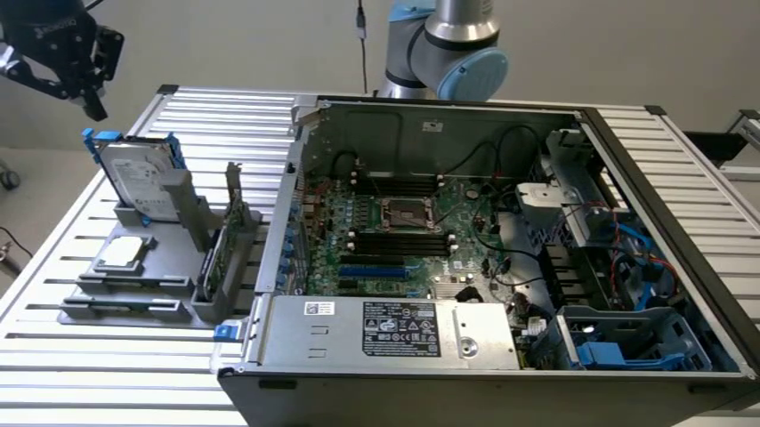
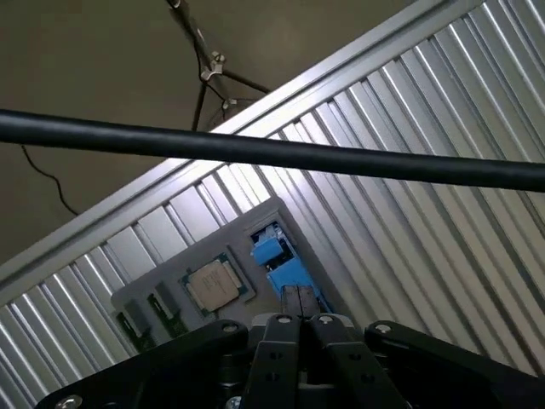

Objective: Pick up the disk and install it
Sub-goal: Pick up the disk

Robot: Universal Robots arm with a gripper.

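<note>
The pincer [image 1: 85,100] hangs above the disk [image 1: 134,178], off toward the exterior view's left and well apart from it. In the wrist view its jaws are pressed together and hold nothing. The disk stands on edge in a grey holder [image 1: 119,307] on the slatted worktop [image 1: 95,374], with its blue bracket along the upper edge; it is not yet lifted. A small square chip [image 1: 125,253] lies flat in the same holder, just beside the disk. A green card [image 1: 228,236] stands upright between the disk and the open computer case [image 1: 499,267]. The step in hand appears to be the approach for the pick. To do it well, centre the pincer over the disk's upper edge and turn the jaws to span its thin dimension. Spread them wider than the disk before any descent. Descend vertically, clear of the green card and the holder's posts, so the disk is not tipped in its slot.
</note>
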